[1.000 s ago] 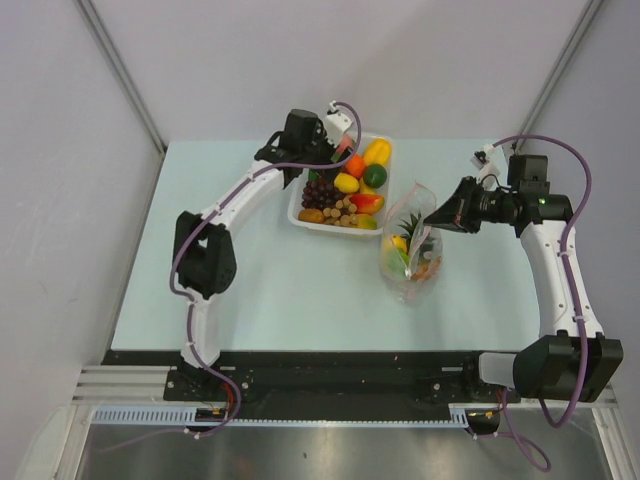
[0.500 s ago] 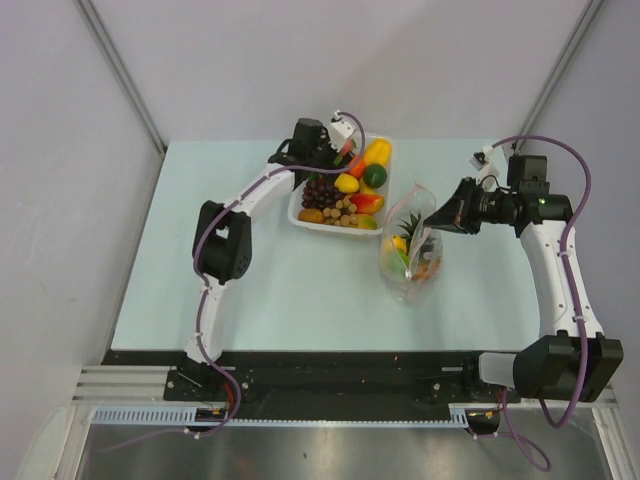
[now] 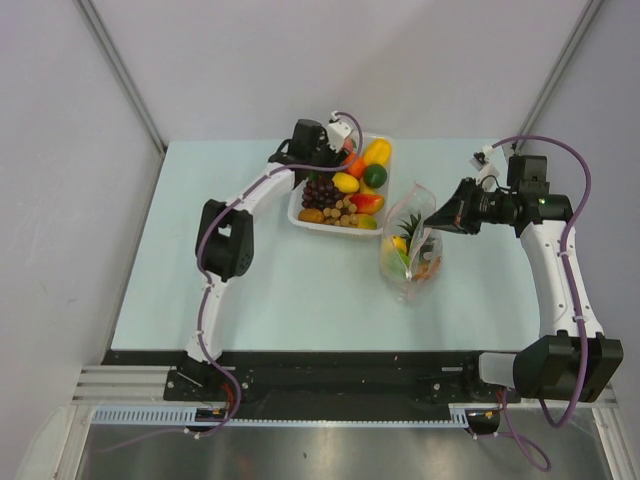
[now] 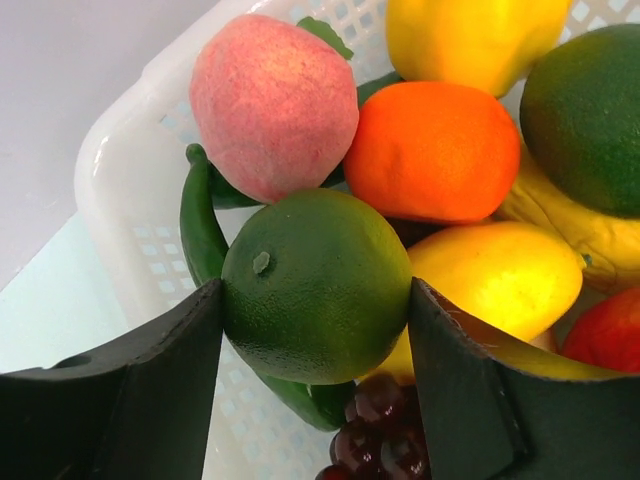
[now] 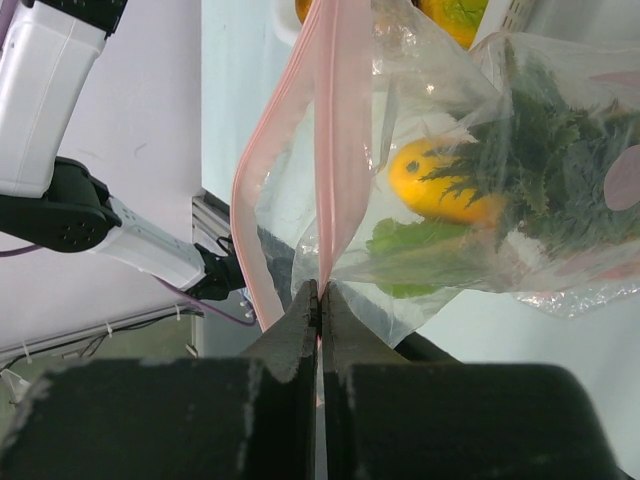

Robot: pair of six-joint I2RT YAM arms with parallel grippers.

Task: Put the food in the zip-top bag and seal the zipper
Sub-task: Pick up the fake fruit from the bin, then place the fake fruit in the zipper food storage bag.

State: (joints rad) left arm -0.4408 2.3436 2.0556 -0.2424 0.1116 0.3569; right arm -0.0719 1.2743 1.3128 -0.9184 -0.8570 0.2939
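My left gripper (image 4: 315, 330) is down in the white tray (image 4: 120, 190), its jaws pressed against both sides of a round green fruit (image 4: 315, 285). Around that fruit lie a pink peach (image 4: 272, 105), an orange (image 4: 432, 150), yellow pieces (image 4: 500, 275) and dark grapes (image 4: 385, 440). From above, the left gripper (image 3: 335, 160) is at the tray's far left corner. The zip-top bag (image 3: 410, 250) stands upright right of the tray, mouth open, holding a yellow piece (image 5: 440, 180) and green leaves (image 5: 560, 160). My right gripper (image 5: 320, 290) is shut on the bag's pink zipper (image 5: 340, 120).
The white tray (image 3: 300, 215) sits at the back middle of the pale table, still holding several fruits. The left arm's elbow (image 3: 225, 245) stands over the table's left half. Grey walls close in the table on the left, back and right.
The left arm's elbow swung right toward the tray and its gripper slid right and lower over the tray's far left corner. The right arm and the bag have not moved.
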